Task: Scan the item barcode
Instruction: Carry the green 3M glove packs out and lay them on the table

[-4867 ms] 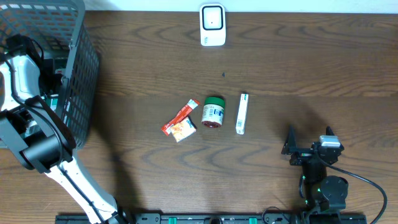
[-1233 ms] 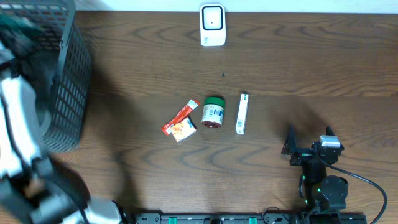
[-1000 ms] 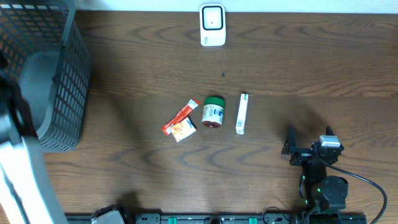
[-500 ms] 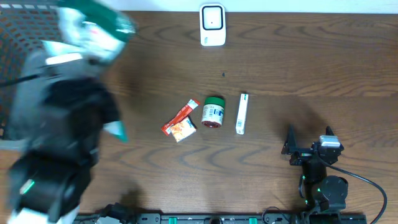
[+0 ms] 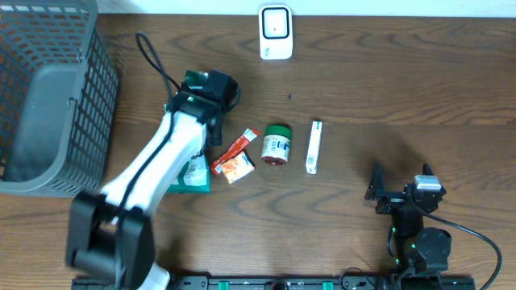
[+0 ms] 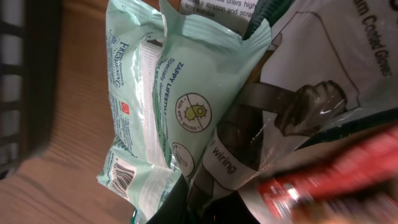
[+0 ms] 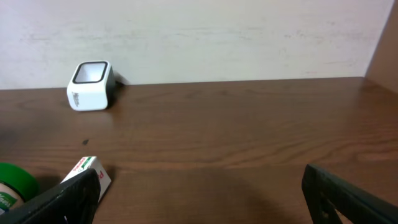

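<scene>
Bare tabletop (image 5: 363, 80) between scanner (image 5: 275, 32) and jar (image 5: 277, 143)

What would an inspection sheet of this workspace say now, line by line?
Surface: brown wooden table.
Job's things: white box-shaped barcode scanner at the far edge; pale green plastic wipes packet, barcode showing.
Clutter: grey mesh basket; red sachet; green-lidded jar on its side; slim white box.
Grippers: left gripper, fingers shut on the packet; right gripper open, empty.
Cables: black cable looping beside the left arm.
Surroundings: pale wall behind the table.
</scene>
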Tool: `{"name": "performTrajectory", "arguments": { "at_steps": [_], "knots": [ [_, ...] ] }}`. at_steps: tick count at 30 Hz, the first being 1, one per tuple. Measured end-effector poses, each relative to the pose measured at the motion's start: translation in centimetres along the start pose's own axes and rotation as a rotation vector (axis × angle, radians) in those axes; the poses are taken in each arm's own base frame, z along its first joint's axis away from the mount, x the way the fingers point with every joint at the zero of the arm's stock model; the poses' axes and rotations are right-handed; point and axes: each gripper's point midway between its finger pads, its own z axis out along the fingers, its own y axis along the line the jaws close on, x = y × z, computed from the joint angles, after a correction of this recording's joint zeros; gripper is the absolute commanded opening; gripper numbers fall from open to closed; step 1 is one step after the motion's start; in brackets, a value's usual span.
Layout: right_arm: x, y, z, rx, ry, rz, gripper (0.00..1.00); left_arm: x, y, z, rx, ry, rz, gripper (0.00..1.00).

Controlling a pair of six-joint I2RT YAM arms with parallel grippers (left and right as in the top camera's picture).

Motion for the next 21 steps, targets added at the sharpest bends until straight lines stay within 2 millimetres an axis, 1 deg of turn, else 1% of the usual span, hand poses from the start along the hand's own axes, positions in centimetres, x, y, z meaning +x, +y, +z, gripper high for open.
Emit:
{"name": "performTrajectory", "arguments": {
  "at_steps": [3,6,11,15,17,18,19,21],
  "knots": [
    [0.0,0.0,0.0,0.0,0.0,0.0,0.99,0.4,0.4,2.9,-0.044,0.067,-0.019,0.07],
    [0.0,0.0,0.0,0.0,0.0,0.0,0.99,0.5,1.4,4.8,-0.071,0.107,-0.053,0.08],
    [0.0,0.0,0.0,0.0,0.0,0.0,0.99,0.1,3.1,5.7,-0.072,0.133,-0.117,0.07],
    [0.0,0.0,0.0,0.0,0.0,0.0,0.99,0.1,3.4,5.9,-0.065,0.142,-0.13,0.08],
    [0.0,0.0,0.0,0.0,0.0,0.0,0.99,0.2,3.1,5.8,-0.055,0.146,-0.129,0.17],
    [0.0,0.0,0.0,0.0,0.0,0.0,0.99,0.2,3.1,5.8,-0.052,0.146,-0.131,0.35],
    [0.0,0.0,0.0,0.0,0.0,0.0,0.99,0.2,3.0,5.8,-0.049,0.146,-0.135,0.47],
    [0.0,0.0,0.0,0.0,0.0,0.0,0.99,0.1,2.9,5.8,-0.045,0.145,-0.135,0.58]
  ]
}}
